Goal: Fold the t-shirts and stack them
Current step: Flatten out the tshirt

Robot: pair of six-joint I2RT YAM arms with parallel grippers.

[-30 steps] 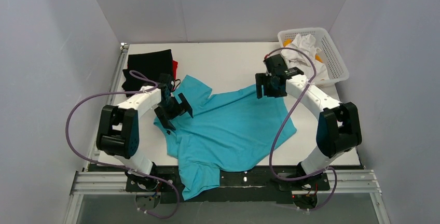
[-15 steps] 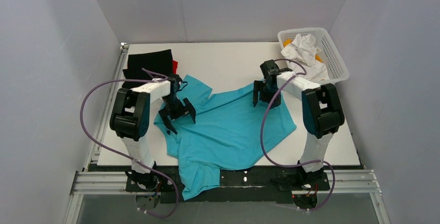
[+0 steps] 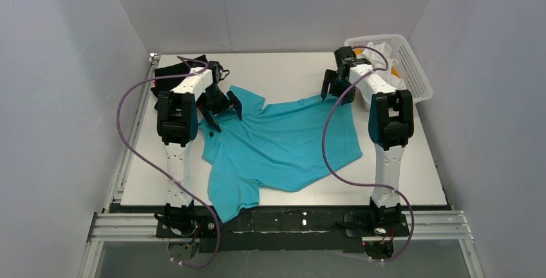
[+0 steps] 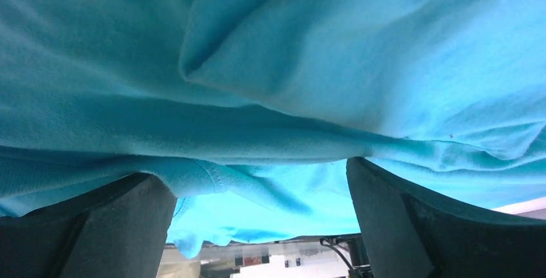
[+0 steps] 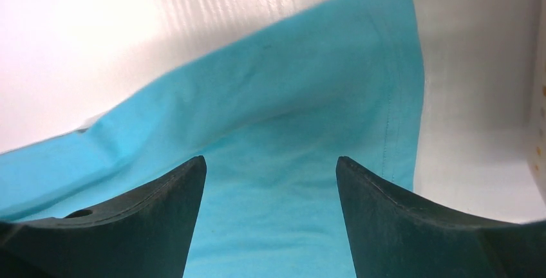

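The turquoise t-shirt (image 3: pixel 283 143) lies spread and wrinkled on the white table (image 3: pixel 283 72), one sleeve hanging over the near edge. My left gripper (image 3: pixel 222 112) is open at the shirt's far-left corner; in the left wrist view (image 4: pixel 257 172) bunched turquoise cloth (image 4: pixel 322 65) lies between and above the spread fingers. My right gripper (image 3: pixel 338 94) is open over the far-right corner; in the right wrist view (image 5: pixel 270 159) the hemmed corner (image 5: pixel 290 98) lies flat under it. The folded black t-shirt (image 3: pixel 183 67) sits at the far left, partly behind my left arm. The red one is mostly hidden.
A white mesh basket (image 3: pixel 415 75) with white cloth (image 3: pixel 380 53) stands at the far right, close to my right gripper. Grey walls enclose the table on three sides. Purple cables loop beside both arms.
Both arms have stretched toward the far side. The turquoise shirt has slid that way with them, and less of it hangs over the near edge.
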